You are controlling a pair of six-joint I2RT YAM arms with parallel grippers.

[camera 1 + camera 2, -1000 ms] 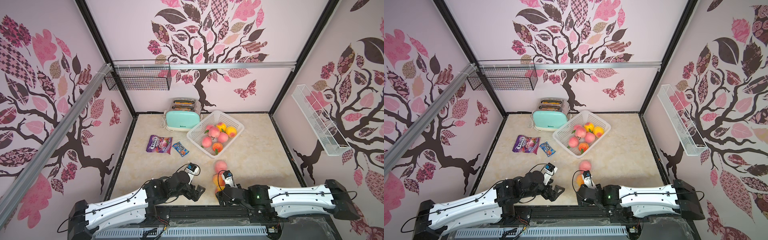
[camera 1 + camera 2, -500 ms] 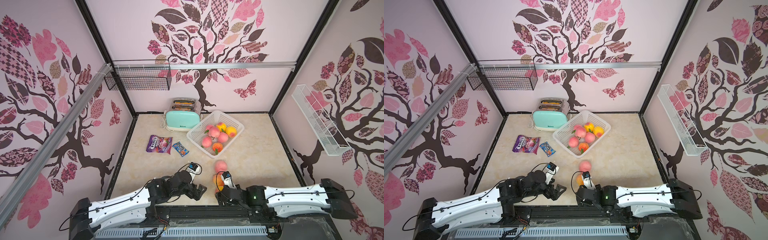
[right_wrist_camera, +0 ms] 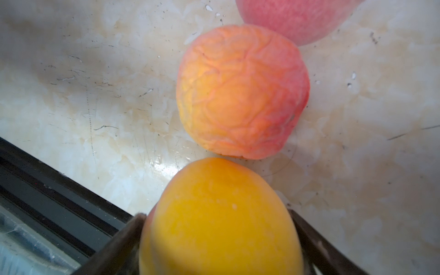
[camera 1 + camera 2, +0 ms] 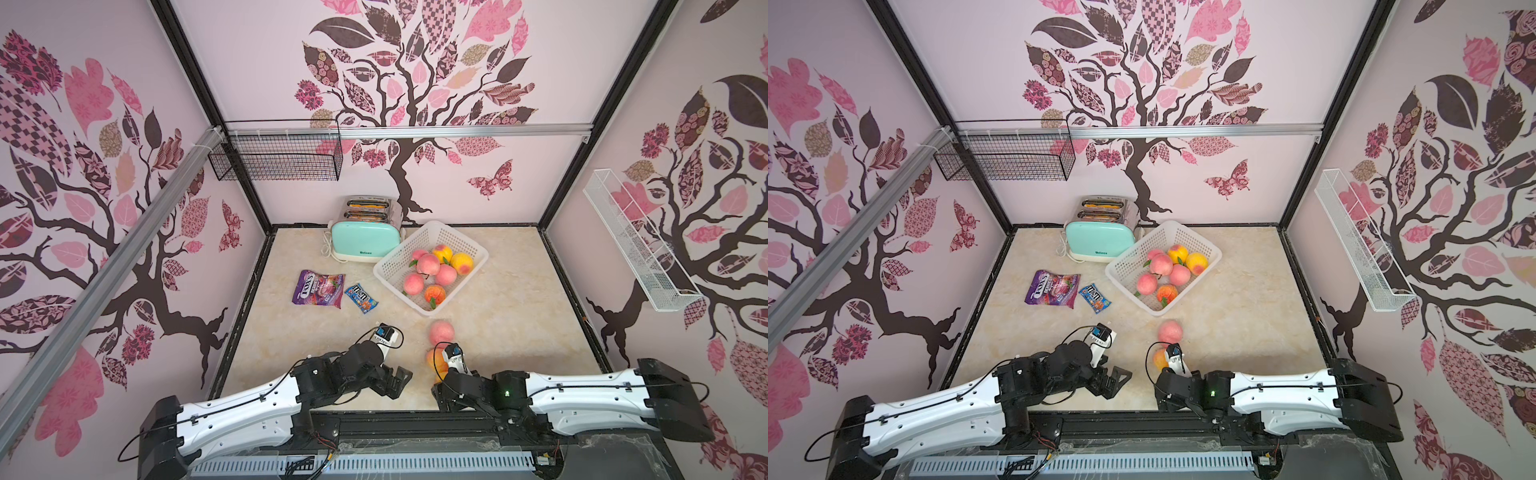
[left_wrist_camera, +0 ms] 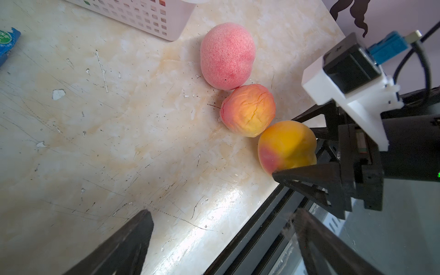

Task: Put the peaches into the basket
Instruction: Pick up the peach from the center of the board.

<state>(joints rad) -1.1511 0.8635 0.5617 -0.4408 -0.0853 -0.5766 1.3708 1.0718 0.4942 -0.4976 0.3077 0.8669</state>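
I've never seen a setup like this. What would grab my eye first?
Probably the white basket at the back of the table, beside a mint toaster, holding a cluster of peaches. Nearer the front, three more lie in a row, and the right hand has its fingers either side of the yellow peach at the near end.

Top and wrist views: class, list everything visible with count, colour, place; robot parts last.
table: one, beige
toaster: one, mint green, table's back
basket: one, white, beside toaster
basket peaches: seven, pink, yellow, orange-red, inside basket
loose peaches: three, table; pink peach, orange peach, yellow peach
sweet bag: one, purple, table
small packet: one, blue, beside sweet bag
wire basket: one, black, back wall
wire shelf: one, white, right wall
arms: two, white-black, front edge
left gripper: one, black, fingers open, over table
right gripper: one, black, fingers against yellow peach
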